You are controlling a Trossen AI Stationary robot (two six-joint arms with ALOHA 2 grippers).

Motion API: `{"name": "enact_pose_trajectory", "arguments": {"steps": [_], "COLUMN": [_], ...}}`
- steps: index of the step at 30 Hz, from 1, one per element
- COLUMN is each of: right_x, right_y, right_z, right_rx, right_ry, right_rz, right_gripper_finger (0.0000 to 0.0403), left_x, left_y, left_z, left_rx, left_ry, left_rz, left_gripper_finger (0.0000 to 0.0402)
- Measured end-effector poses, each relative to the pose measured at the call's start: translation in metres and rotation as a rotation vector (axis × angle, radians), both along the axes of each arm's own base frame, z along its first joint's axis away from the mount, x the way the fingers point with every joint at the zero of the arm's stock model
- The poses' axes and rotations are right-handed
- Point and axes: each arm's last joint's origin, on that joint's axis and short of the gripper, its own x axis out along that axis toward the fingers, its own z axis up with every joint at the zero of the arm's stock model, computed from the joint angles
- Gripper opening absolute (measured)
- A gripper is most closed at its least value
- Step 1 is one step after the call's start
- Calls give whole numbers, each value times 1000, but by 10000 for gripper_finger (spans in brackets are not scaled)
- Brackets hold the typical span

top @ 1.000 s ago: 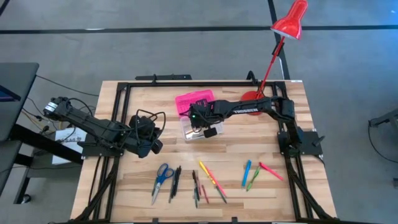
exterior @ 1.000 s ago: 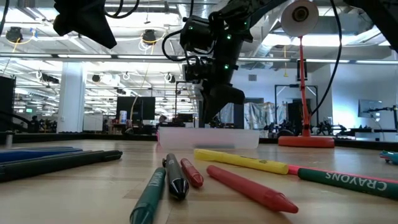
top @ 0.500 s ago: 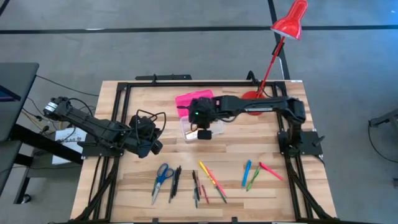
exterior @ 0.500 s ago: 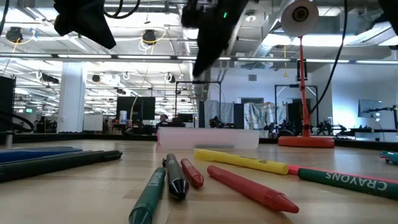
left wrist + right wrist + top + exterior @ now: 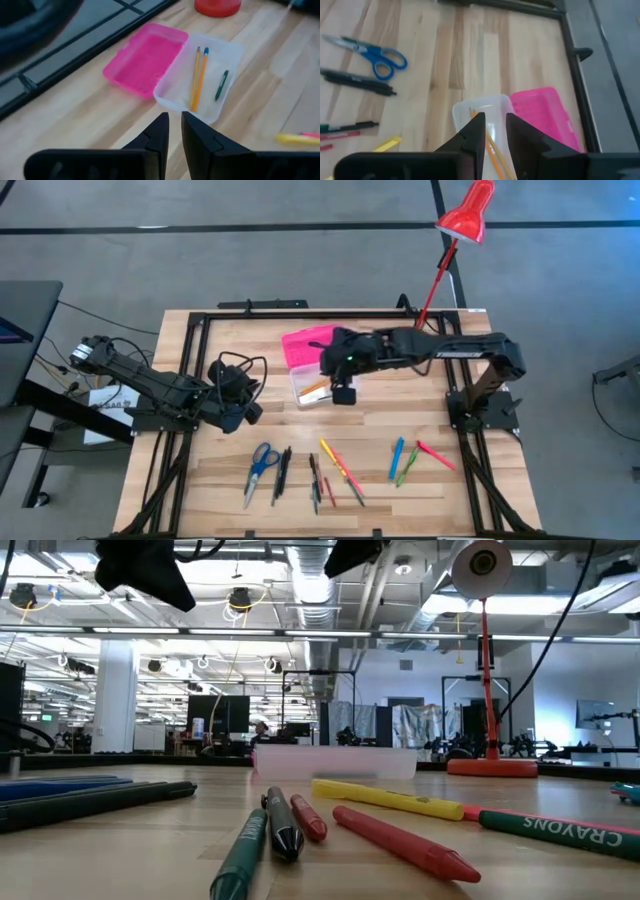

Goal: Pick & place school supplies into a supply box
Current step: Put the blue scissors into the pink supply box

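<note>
Now the narrow, empty right claw (image 5: 494, 131) hangs over the clear rectangular supply box (image 5: 312, 386), its textured pink lid (image 5: 305, 345) open

Both arms were dark, near-black, jointed assemblies. The right arm (image 5: 440, 348) carried pale lettering along its forearm link, and a small green indicator light showed near its wrist. The left arm (image 5: 150, 385) trailed loose black cables, looped at the wrist and shoulder. The left gripper (image 5: 174, 131) and right gripper (image 5: 493, 131) each had two black, wedge-shaped fingers with flat inner faces, tapering to narrow tips, mounted on a broad black body.
</note>
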Motion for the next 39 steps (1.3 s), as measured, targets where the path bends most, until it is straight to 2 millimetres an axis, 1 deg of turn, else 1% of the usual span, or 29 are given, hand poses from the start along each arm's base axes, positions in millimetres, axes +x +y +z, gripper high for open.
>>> {"name": "enact_pose_trajectory", "arguments": {"steps": [6, 11, 14, 19, 24, 31, 36, 39], "right_x": [-14, -19, -19, -18, -18, -19, -19, -18], "right_y": [-8, -11, -11, -11, -10, -10, -9, -8], "right_z": [15, 22, 23, 19, 16, 16, 16, 17], "right_rx": [6, 19, 58, 93, 116, 131, 150, 148], "right_ry": [-34, -63, -77, -63, -33, -37, -42, -51], "right_rz": [-33, -54, -91, -114, -138, -155, -172, -165], "right_gripper_finger": [71, 71, 71, 71, 71, 71, 71, 71], "left_x": [2, 2, 3, 6, 9, 10, 12, 15], "left_y": [-1, -1, -1, -3, -5, -3, 3, 2], "left_z": [2, 2, 2, 4, 5, 6, 5, 3], "left_rx": [-12, -11, -16, -103, -153, -119, -164, -166], "left_ry": [-31, -34, -52, -134, -132, -147, -130, -120], "left_rz": [-2, 0, 17, 59, 6, 24, 26, 25], "left_gripper_finger": [46, 46, 46, 46, 46, 46, 46, 46]}}
